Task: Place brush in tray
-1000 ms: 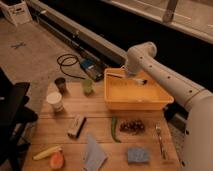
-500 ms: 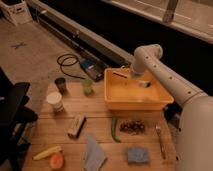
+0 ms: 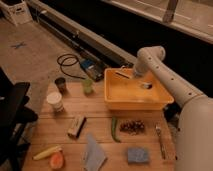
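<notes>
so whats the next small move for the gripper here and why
Probably set the brush down in the tray and let go. The brush appears to be at the tray's far left rim, held by the gripper, which is above the tray near its far rim. With the brush seemingly still held over the tray, setting it down and letting go looks like the sensible step.

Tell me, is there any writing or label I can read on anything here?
None is readable.
The white box shows dark marks, too blurred to read.
The tray and cup look blank.
The gripper is above the tray, unmarked; the brush is held at the tray's far edge.
</notes>
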Robot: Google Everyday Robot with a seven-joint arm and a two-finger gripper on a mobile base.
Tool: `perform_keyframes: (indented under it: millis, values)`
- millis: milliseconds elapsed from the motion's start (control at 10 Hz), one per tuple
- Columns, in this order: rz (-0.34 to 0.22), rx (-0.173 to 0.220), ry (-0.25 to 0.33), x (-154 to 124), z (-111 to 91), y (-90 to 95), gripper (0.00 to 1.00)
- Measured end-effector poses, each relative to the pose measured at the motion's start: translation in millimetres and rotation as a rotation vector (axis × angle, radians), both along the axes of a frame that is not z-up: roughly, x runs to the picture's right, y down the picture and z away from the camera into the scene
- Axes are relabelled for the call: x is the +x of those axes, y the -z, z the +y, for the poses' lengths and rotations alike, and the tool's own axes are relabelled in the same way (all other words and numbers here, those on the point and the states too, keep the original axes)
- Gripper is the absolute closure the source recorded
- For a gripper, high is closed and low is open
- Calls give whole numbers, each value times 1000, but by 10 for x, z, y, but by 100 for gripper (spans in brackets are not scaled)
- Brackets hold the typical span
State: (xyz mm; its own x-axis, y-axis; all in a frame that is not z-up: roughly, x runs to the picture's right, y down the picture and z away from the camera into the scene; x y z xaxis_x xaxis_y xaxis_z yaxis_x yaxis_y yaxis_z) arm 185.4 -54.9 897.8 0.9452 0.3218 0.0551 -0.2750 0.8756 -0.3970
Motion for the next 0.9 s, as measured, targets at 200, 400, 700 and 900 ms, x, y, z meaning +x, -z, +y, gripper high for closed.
perform_keyframes:
  millis: [200, 400, 700, 900]
  values:
    - [1, 1, -1, 12, -2, 4, 100]
    - [17, -6, -1, 38, 13, -9, 100]
    - [57, -43, 4, 180, 173, -171, 100]
    - [76, -70, 11, 202, 258, -278, 100]
